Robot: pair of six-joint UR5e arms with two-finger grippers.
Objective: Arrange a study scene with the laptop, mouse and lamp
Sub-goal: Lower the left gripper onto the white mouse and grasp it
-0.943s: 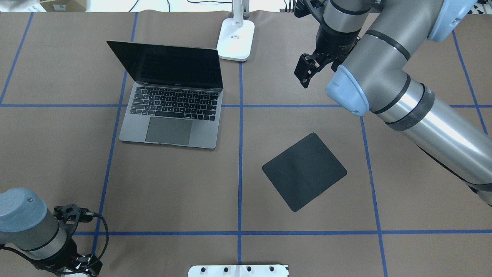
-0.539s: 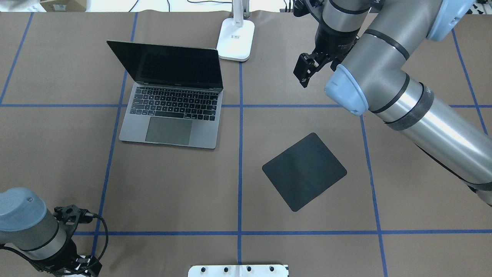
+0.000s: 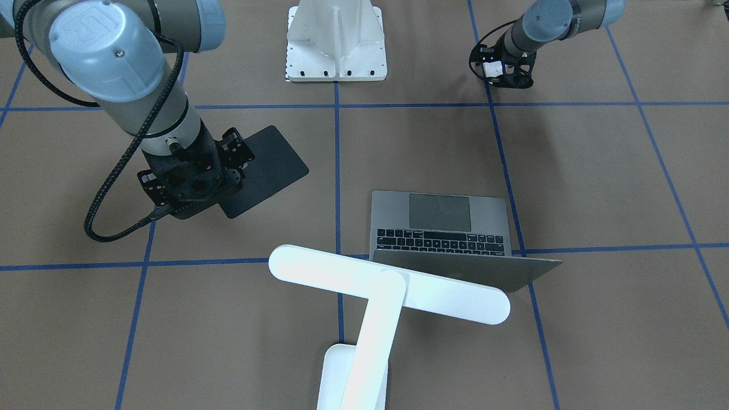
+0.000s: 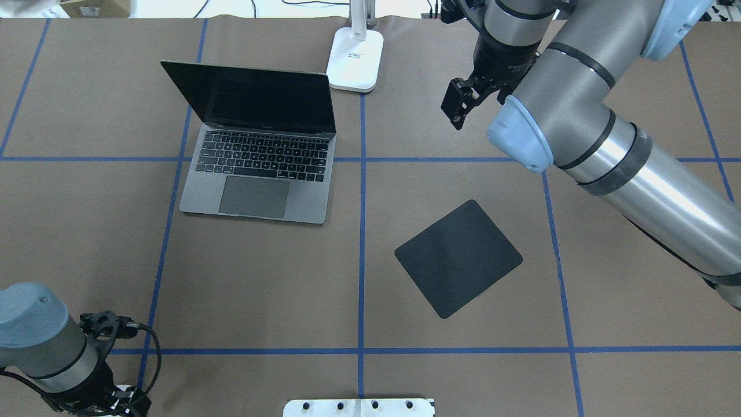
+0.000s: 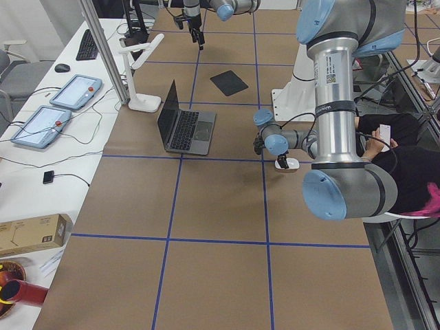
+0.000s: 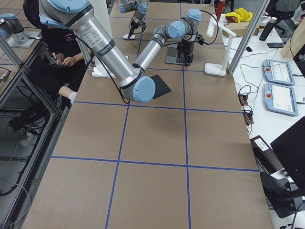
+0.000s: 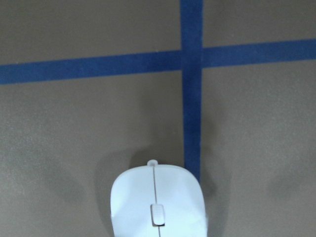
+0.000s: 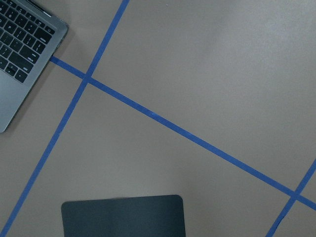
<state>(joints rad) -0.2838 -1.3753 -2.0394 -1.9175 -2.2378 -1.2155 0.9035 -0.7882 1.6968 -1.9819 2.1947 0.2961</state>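
The open grey laptop (image 4: 255, 168) stands at the far left and also shows in the front view (image 3: 450, 225). The white lamp (image 3: 387, 282) stands beside it, its base (image 4: 355, 58) at the far edge. The white mouse (image 7: 157, 202) lies on the table by a blue tape cross, near the front left corner. My left gripper (image 3: 502, 71) is low over the mouse (image 3: 491, 68), open, with a finger on each side. My right gripper (image 4: 463, 104) hangs open and empty above the far right of the table, beyond the black pad.
A black flat mouse pad (image 4: 457, 258) lies right of centre, turned at an angle. The white bolted pedestal (image 3: 336, 42) sits at the robot's edge. Blue tape lines grid the brown table. A seated person (image 5: 405, 158) is beside the table.
My right gripper has stayed where it was. My left arm has stayed in place over the mouse.
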